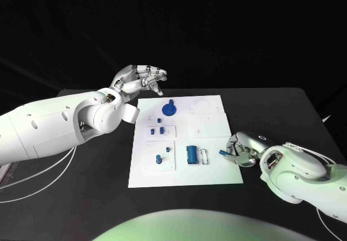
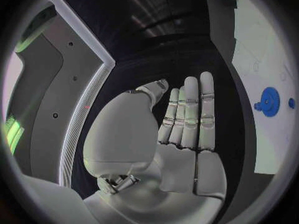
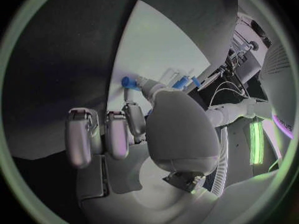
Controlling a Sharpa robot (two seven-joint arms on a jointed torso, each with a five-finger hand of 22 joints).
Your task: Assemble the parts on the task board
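black table carries the white task board at centre. left hand hangs off the board's far left corner, fingers straight and side by side, holding nothing. right hand sits at the board's right edge, fingers curled; it pinches a small blue peg. blue cylinder lies near it; round blue disc at the far end; small blue pegs stand btwn.
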